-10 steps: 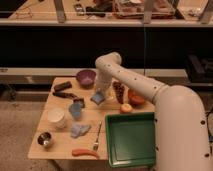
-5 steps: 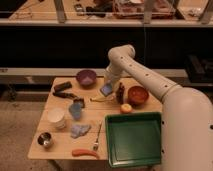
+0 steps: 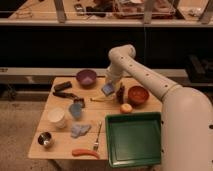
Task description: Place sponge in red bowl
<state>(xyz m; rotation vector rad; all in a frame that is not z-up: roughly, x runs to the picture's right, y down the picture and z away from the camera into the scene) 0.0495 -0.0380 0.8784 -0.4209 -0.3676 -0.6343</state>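
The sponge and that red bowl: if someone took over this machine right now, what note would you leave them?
Gripper: over the middle of the table, just left of the red bowl, with the sponge at its tip; whether it is truly clamped cannot be told.
Red bowl: at the table's right side, behind the green tray, with an orange fruit in front of it.
Done: sponge lifted and carried close to the bowl.
Left: move it right, over the bowl, and release it inside.

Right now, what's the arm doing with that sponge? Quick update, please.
Gripper above table center, carrying sponge. Red bowl just right of it, empty. Dark grapes lie between sponge and bowl.
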